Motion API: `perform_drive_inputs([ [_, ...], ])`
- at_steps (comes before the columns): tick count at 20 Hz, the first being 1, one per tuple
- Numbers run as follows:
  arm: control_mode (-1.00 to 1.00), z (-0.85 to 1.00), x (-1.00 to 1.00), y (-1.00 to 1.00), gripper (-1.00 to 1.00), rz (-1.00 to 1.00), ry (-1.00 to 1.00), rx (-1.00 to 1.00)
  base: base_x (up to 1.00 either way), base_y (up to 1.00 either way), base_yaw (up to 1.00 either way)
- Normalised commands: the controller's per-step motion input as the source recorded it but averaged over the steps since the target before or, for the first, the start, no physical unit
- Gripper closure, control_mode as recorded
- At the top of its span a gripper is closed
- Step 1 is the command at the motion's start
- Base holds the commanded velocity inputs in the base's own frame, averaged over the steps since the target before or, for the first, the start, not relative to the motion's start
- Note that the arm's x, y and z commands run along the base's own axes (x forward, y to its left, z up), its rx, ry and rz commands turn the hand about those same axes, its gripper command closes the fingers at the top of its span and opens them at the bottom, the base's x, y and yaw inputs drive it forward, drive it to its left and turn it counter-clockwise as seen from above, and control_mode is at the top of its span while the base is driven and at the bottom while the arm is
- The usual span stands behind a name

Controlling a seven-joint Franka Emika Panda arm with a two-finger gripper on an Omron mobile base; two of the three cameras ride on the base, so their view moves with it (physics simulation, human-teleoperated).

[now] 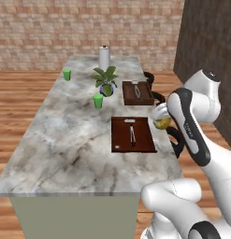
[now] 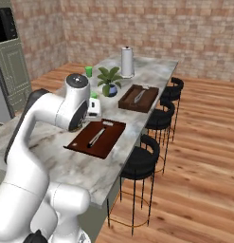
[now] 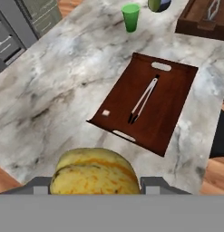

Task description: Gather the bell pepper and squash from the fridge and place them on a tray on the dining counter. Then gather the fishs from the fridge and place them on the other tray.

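My gripper point(image 3: 95, 186) is shut on the yellow squash point(image 3: 93, 170), which bulges up between the fingers at the bottom of the hand view. The hand hovers over the right edge of the marble dining counter point(image 1: 65, 135), and the squash point(image 1: 161, 122) peeks out beside my forearm. Just beyond and below lies a flat dark-brown tray point(image 3: 147, 102) point(image 1: 132, 134) carrying thin metal tongs point(image 3: 143, 99) and a small white bit. A second, deeper brown tray point(image 1: 138, 92) point(image 2: 139, 98) sits farther along the counter. The bell pepper, fishs and fridge are out of view.
Two green cups point(image 1: 97, 101) point(image 1: 66, 74), a potted plant point(image 1: 105, 80) and a white roll on a stand point(image 1: 104, 58) stand on the counter behind the trays. Black bar stools point(image 2: 146, 156) line the counter's right side. A brick wall runs across the back.
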Motion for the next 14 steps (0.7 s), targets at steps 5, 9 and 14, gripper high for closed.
perform_drive_inputs([
  [5, -1.00, -0.42, 0.45, -0.09, 1.00, -0.05, -0.02, 0.00, 0.00, 0.00, 0.00],
  [9, -1.00, -0.19, 0.40, 0.00, 1.00, -0.12, 0.10, 0.00, 0.00, 0.00, 0.00],
  [14, -1.00, -0.23, 0.48, -0.01, 1.00, -0.13, 0.04, 0.00, 0.00, 0.00, 0.00],
])
